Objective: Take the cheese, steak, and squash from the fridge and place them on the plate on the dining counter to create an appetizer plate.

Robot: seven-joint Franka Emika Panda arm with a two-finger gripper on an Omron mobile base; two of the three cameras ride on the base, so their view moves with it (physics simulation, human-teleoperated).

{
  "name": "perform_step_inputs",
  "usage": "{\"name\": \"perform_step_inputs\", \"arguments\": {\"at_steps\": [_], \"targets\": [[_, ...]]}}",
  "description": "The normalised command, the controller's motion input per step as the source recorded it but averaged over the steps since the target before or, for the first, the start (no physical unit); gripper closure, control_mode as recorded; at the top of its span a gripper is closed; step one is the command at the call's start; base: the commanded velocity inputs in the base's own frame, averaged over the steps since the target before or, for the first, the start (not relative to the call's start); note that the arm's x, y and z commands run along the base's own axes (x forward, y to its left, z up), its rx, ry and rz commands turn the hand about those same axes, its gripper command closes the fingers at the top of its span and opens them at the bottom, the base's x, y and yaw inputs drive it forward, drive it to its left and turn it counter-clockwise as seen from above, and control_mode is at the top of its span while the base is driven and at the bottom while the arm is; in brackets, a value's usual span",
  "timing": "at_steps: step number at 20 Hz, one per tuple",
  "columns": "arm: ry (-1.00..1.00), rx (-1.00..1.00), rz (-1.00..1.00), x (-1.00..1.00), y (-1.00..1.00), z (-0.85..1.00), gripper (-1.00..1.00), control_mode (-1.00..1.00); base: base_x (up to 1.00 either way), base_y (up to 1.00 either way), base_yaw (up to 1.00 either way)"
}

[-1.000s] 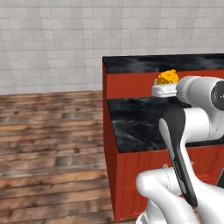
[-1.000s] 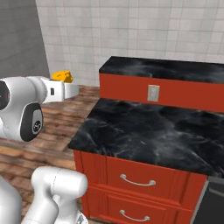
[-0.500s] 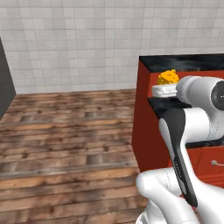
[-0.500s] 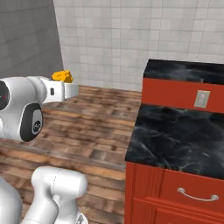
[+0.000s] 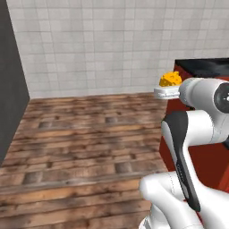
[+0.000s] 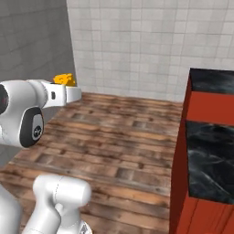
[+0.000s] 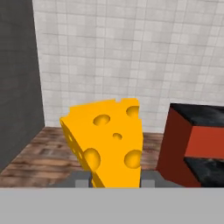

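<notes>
— Where is the long red-fronted worktop [image 6: 208, 151] with the glossy black marbled top?
— Right of the pincer [image 7: 114, 178], well apart.
— And the yellow-orange holed cheese wedge [image 7: 105, 142]?
— Clamped upright in the narrowed pincer, carried high over the floor; no plate visible.

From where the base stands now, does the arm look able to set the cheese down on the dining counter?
Probably not yet. The end effector holds the cheese out over wooden floor, and the dining counter sits off to the arm's right side.
</notes>
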Motion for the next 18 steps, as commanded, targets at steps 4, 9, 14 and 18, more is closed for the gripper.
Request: {"name": "perform_step_inputs", "arguments": {"at_steps": [4,9,14,18], "targets": [[0.0,0.0,0.0,0.0,0.0,0.0,1.0,1.0,0.64,0.66,-0.12],[0.0,0.0,0.0,0.0,0.0,0.0,1.0,1.0,0.9,0.46,-0.2],[0.0,0.0,0.0,0.0,0.0,0.0,1.0,1.0,1.0,0.39,-0.37],[0.0,0.0,0.0,0.0,0.0,0.0,1.0,1.0,0.85,0.45,-0.56]]}}
